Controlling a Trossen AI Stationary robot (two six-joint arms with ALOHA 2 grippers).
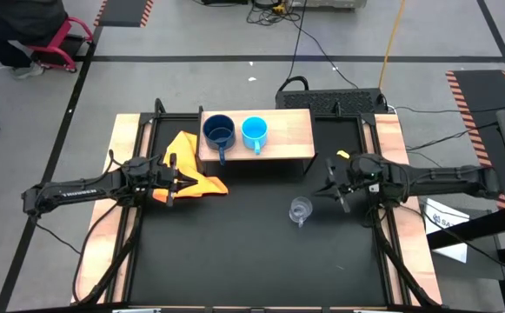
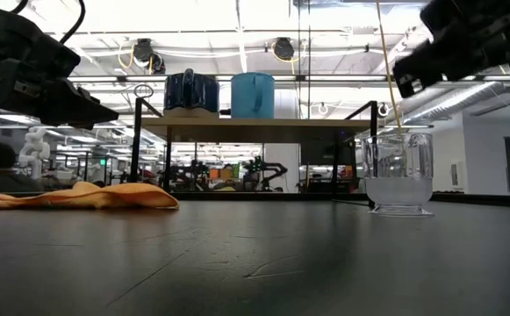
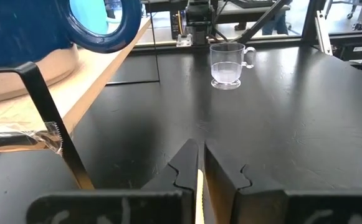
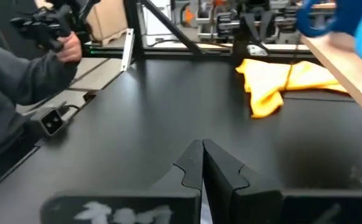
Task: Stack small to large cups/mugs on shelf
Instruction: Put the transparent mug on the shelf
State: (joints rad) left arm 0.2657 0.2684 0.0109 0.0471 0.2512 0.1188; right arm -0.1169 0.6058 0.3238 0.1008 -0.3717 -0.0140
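The light-wood shelf stands at the table's far middle. On it the dark blue mug and the light blue mug stand upright side by side, also seen in the low view as the dark blue mug and the light blue mug. The clear glass cup stands upright on the black tabletop, nearer than the shelf's right end. My right gripper hovers shut just right of the cup and above it. My left gripper hangs shut above the yellow-orange cloth, clear of it.
The yellow-orange cloth lies crumpled on the tabletop left of the shelf's thin dark legs. Wooden side rails run along both table sides. A person's grey sleeve shows beyond the left side. The black tabletop lies bare toward the near edge.
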